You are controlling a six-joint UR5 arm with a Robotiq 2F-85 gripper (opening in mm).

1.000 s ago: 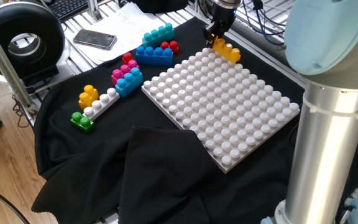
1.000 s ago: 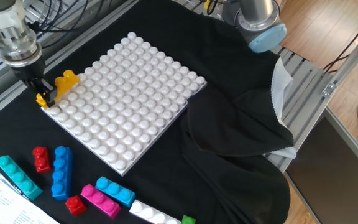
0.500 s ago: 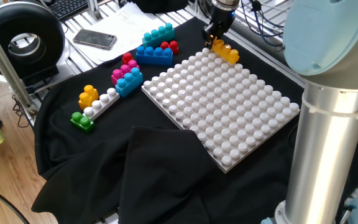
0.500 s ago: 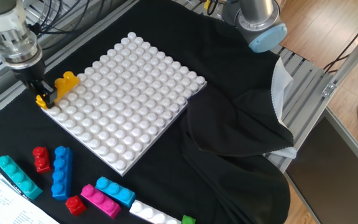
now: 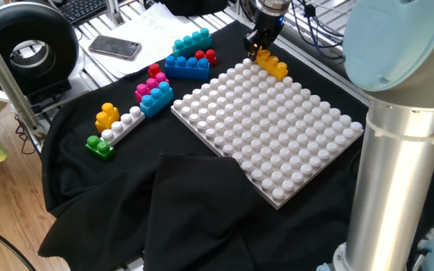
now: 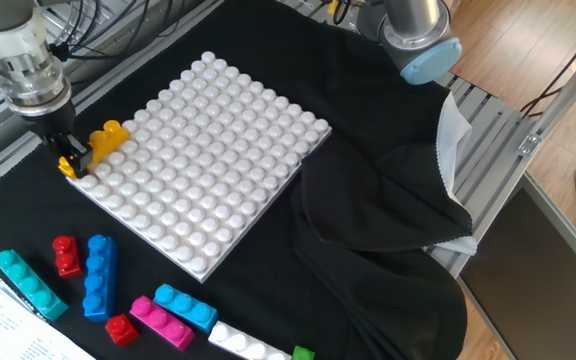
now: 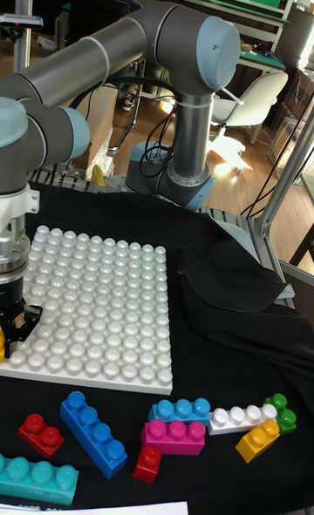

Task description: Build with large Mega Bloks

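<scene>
Two side views show claw [image 6: 71, 160] gripping orange brick [image 6: 103, 139].

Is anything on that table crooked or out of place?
The orange brick held by the end effector sits tilted at the corner of the white studded board, not pressed flat. A fold of black cloth also lies bunched by the board's edge.

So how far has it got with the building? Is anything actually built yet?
Barely started. Nothing stands built on the white baseplate yet; its studs look bare. In hand: the gripper is shut on an orange-yellow brick at the baseplate's corner, apparently the first piece. Left: the other bricks lie on the black cloth, such as the long blue brick, the teal brick and the pink brick.
</scene>
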